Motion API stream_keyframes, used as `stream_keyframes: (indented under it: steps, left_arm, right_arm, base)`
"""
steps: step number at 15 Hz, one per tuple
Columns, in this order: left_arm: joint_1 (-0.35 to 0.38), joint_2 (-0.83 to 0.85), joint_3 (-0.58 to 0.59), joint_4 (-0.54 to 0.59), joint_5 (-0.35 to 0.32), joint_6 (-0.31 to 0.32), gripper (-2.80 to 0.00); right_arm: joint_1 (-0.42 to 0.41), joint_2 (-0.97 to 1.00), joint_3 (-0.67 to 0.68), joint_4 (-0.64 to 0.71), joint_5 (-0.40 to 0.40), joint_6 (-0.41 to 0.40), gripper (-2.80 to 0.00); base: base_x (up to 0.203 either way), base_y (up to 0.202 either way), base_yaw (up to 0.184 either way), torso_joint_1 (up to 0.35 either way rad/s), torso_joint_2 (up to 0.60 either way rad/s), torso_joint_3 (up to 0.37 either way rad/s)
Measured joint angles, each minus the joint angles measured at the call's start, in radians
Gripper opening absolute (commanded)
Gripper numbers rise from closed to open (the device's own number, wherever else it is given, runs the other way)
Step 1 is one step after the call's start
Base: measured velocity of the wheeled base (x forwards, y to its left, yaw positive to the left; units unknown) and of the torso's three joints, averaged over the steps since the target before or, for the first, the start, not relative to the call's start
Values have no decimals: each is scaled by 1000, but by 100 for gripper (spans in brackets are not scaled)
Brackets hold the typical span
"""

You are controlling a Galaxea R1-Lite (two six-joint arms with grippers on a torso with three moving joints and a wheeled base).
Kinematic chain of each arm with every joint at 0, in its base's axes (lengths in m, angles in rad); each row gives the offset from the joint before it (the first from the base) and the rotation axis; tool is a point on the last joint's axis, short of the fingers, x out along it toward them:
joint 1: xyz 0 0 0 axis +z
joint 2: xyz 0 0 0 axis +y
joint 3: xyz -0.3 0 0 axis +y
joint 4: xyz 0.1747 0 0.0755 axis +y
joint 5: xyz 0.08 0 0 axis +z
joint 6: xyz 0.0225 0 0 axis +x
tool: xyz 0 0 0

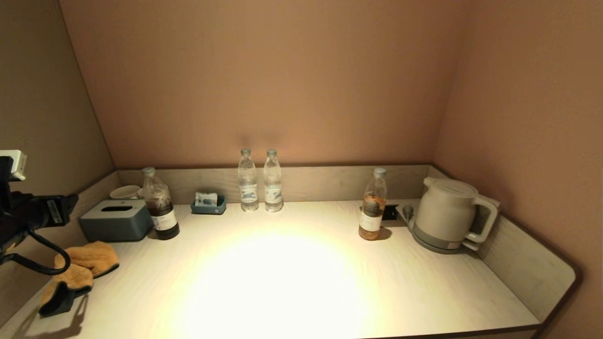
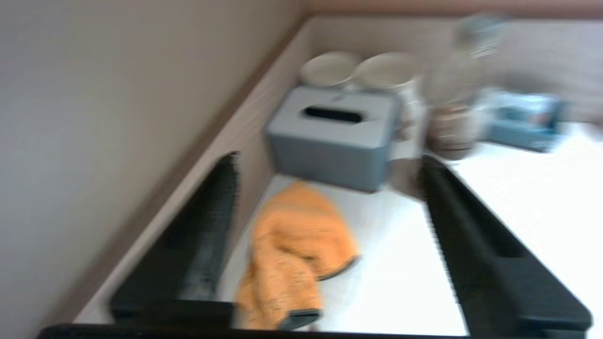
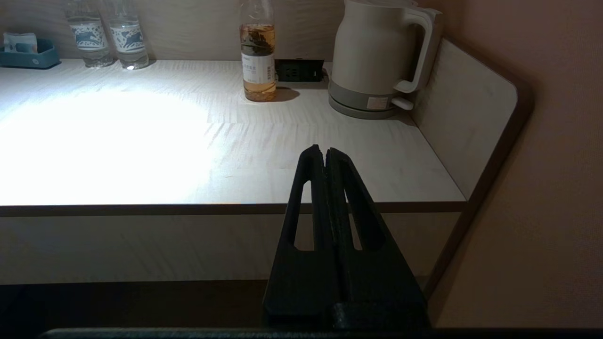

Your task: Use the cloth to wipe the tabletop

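Left gripper [image 2: 325, 188] hangs over the orange cloth [image 1: 82, 266], fingers spread wide.
Careless wiping could topple the dark bottle [image 1: 160, 207] nearby; right gripper [image 3: 325, 153] parked, clenched.

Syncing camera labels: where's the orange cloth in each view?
Head view: orange cloth at the tabletop's near left edge, in front of the tissue box.
Left wrist view: cloth between the open left gripper fingers.
Right wrist view: not in it.
Shared landmark: tissue box, directly behind the cloth in head and left wrist views.
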Motion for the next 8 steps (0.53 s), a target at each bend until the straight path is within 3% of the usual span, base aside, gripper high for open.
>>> stream_keyframes:
  steps: [8]
  left_arm:
    - [-26, -308, 65, 58, -194, -3, -280]
  right_arm:
    - [0, 0, 0, 0, 0, 0, -280]
  base:
    - [0, 0, 0, 0, 0, 0]
